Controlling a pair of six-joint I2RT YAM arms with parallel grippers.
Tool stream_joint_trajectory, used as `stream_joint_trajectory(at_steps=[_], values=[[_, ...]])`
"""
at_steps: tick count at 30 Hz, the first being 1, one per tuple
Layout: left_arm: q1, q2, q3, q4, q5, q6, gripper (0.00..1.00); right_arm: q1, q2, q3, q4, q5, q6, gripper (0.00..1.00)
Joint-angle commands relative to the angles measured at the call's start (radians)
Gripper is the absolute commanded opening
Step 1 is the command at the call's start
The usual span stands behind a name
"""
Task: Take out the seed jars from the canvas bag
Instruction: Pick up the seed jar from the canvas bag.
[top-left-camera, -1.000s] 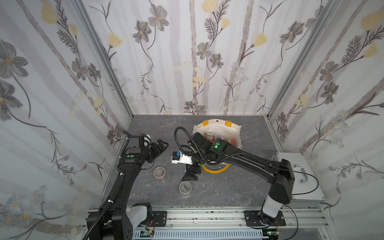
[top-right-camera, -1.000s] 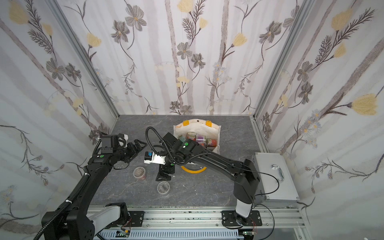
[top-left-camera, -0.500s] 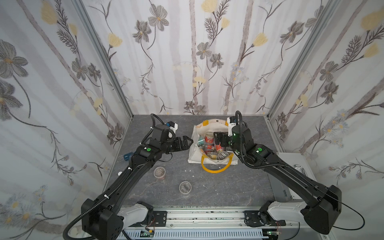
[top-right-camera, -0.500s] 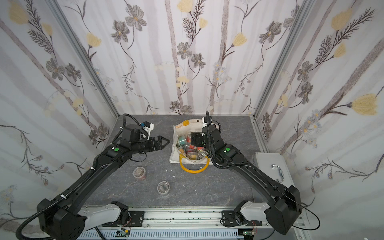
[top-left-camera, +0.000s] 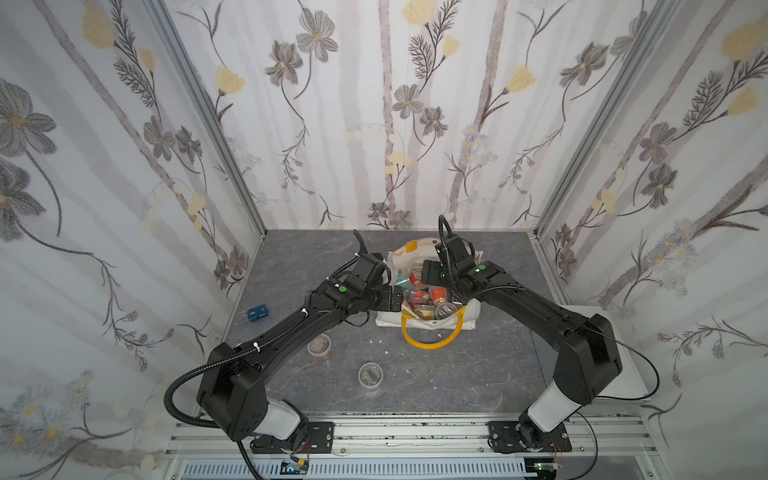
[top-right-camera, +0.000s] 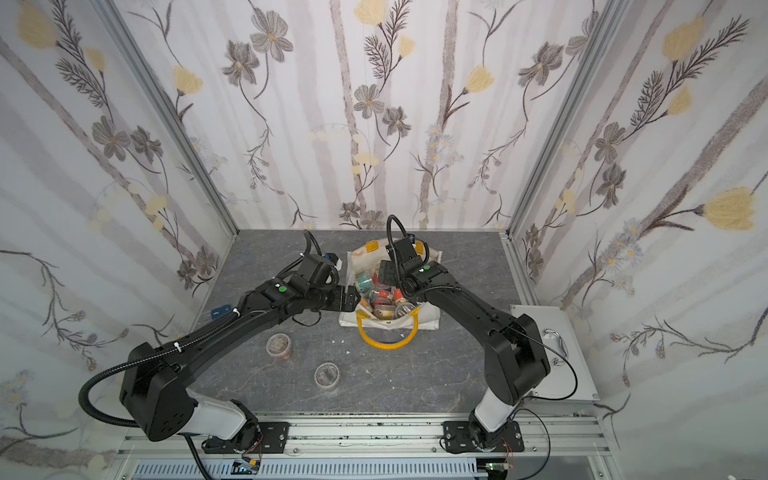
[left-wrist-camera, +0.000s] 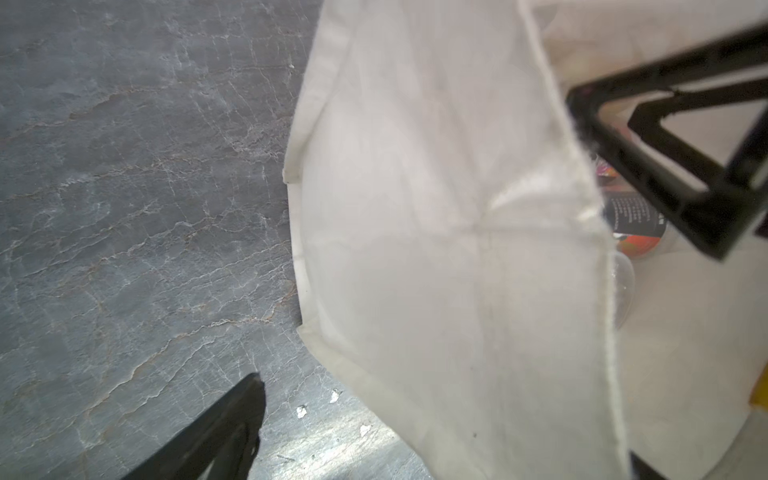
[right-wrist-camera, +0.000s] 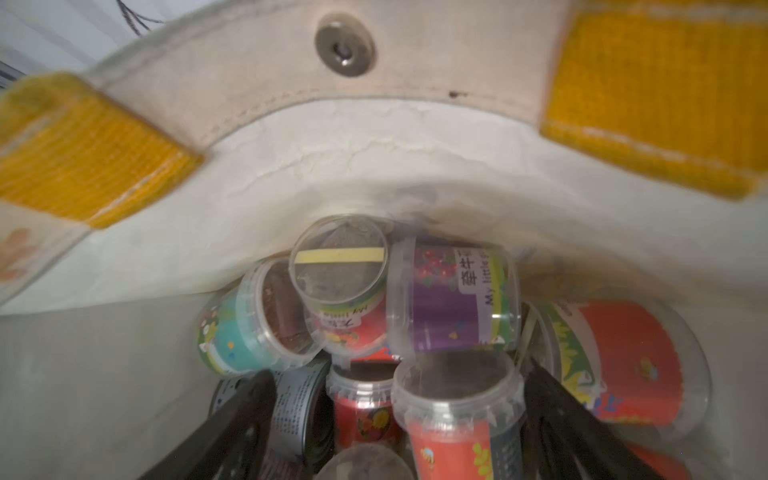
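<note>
Back-centre of worktop (top-left-camera: 457, 374): cloth bag (top-left-camera: 469, 321), jars (top-left-camera: 419, 297) piled inside | left gripper (top-left-camera: 394, 300) spread wide astride bag's side wall | right gripper (right-wrist-camera: 399, 380) inside bag, fingers (right-wrist-camera: 241, 419) flanking red jar (right-wrist-camera: 453, 440), grip unclear | loose jar (top-left-camera: 319, 345), second jar (top-left-camera: 370, 375) toward front edge

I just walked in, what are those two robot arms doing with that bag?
They are emptying the canvas bag. The right gripper reaches in among the seed jars, jaws spread around some. The left gripper, open, straddles the bag's side wall. Out on the table stand one jar and a second jar.
</note>
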Motion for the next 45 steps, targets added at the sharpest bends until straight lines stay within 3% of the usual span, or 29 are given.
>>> stream_joint_trajectory(at_steps=[1,6,16,22,34,39,41,45], values=[[-0.017,-0.002,-0.013,0.005,-0.007,-0.049,1.00,-0.017,0.042,0.045,-0.064,-0.005,-0.074,0.87],[-0.029,0.004,-0.037,0.041,0.041,-0.119,1.00,-0.049,0.071,0.068,-0.065,-0.069,-0.127,0.80],[-0.031,-0.011,-0.071,0.084,0.082,-0.162,1.00,-0.069,0.153,0.106,-0.078,-0.081,-0.200,0.81],[-0.032,-0.025,-0.088,0.100,0.076,-0.169,1.00,-0.079,0.187,0.128,-0.092,-0.049,-0.201,0.81],[-0.032,-0.069,-0.095,0.122,0.071,-0.195,1.00,-0.078,0.239,0.171,-0.095,-0.149,-0.151,0.78],[-0.033,-0.091,-0.095,0.132,0.068,-0.199,1.00,-0.072,0.252,0.170,-0.087,-0.128,-0.129,0.74],[-0.032,-0.105,-0.097,0.138,0.064,-0.199,1.00,-0.068,0.254,0.171,-0.086,-0.123,-0.126,0.66],[-0.032,-0.145,-0.100,0.134,0.037,-0.186,1.00,-0.067,0.229,0.166,-0.080,-0.106,-0.110,0.62]])
